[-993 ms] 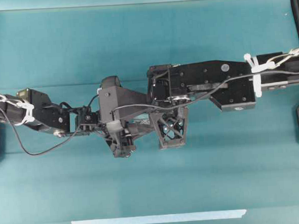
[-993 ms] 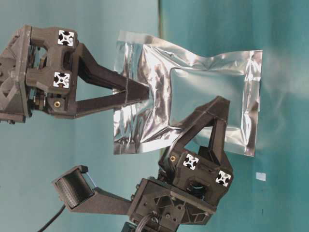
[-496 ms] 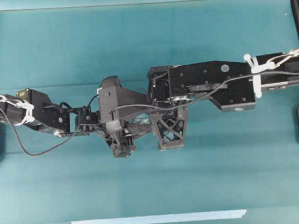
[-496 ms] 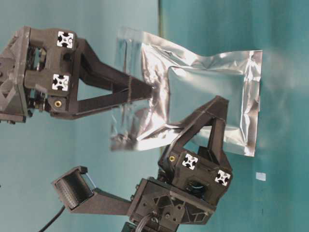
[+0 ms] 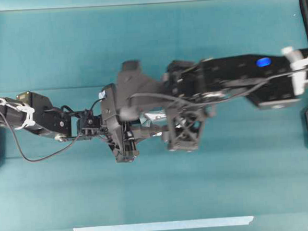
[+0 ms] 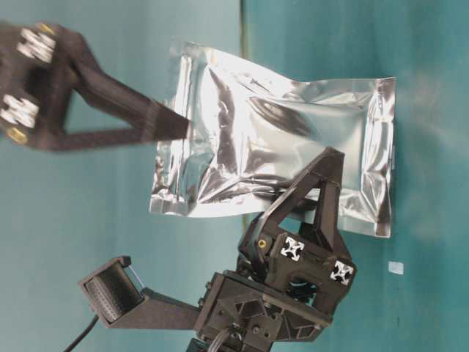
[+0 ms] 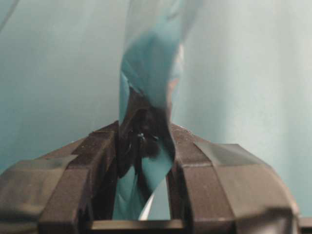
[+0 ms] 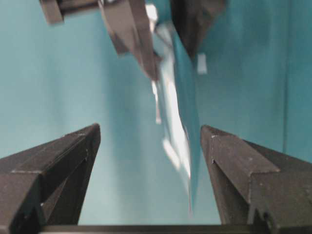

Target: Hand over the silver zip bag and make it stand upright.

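Observation:
The silver zip bag hangs in the air, crinkled and shiny, edge-on in both wrist views. My left gripper reaches in from below in the table-level view and is shut on the bag's lower part. In the left wrist view its fingers pinch the foil. My right gripper is open wide. The bag's edge lies between its fingers, nearer the right-hand one, touching neither. In the table-level view that gripper is blurred, with its tip at the bag's end. From overhead only a sliver of foil shows between the arms.
A long pale tape strip lies near the front edge of the teal table. A small white scrap shows on the teal surface beyond the bag. Both arms meet over the middle of the table.
My right gripper has opened, let go of the bag and is drawing back. The bag's freed end has sprung out flatter. My left gripper keeps its hold.

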### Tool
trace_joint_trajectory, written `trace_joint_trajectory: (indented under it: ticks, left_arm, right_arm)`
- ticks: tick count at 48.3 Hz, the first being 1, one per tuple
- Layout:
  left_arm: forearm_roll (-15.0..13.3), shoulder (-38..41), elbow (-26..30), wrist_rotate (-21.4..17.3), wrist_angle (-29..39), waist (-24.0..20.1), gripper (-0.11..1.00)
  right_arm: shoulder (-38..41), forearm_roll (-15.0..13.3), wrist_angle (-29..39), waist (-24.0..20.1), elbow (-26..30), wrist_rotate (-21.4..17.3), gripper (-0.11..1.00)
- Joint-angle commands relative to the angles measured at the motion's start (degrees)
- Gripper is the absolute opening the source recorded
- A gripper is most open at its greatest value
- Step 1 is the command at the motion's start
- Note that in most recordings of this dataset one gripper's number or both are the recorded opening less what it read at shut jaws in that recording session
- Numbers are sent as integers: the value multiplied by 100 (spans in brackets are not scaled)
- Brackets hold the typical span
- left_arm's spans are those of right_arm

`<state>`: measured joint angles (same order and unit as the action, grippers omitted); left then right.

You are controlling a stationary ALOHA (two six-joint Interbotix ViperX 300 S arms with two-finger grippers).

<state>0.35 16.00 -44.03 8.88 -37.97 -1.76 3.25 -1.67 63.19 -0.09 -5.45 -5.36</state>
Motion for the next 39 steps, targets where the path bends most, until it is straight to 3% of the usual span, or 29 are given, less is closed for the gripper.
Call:
trace_joint_trajectory:
  ticks: [1,20,39]
  left_arm:
    - [9,-35,18,-18,-18,35,28]
    - [9,-35,-26,-220,-44,97,28]
    - [9,-35,-26,-290,-53,149,28]
  right_arm:
    - [-466,-26,-114,0,-123,-176,86]
    - [-1898,9,-1371,0,-1644,-642,86]
    - [-2813,18,-2215,-88,-2496,-835,86]
